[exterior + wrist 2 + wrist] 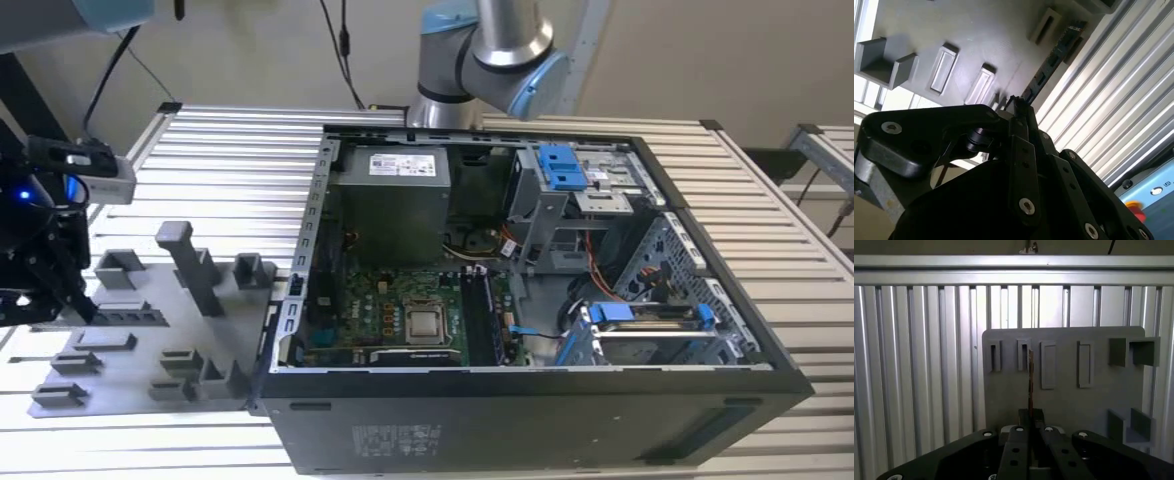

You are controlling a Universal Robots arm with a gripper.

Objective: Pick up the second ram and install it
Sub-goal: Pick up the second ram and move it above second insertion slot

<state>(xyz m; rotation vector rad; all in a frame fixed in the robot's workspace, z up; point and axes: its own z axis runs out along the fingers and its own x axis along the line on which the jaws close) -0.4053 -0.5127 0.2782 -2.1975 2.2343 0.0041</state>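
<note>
The tool [1030, 416] is closed narrowly on the second ram [1030, 382], which juts ahead of its tips over the grey holder tray [1104, 405]. The grip is best kept square, without twist. In the first wrist view the ram is seen edge-on. In the second wrist view its chip face [1051, 64] is shown.

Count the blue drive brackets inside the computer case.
2: the far bracket, and the near bracket closer to the camera, toward the exterior view's right. Others may be hidden.

Holder blocks [188, 262] stand near jaws holding second ram [1030, 380]; slatted table [227, 150] beyond open.
</note>
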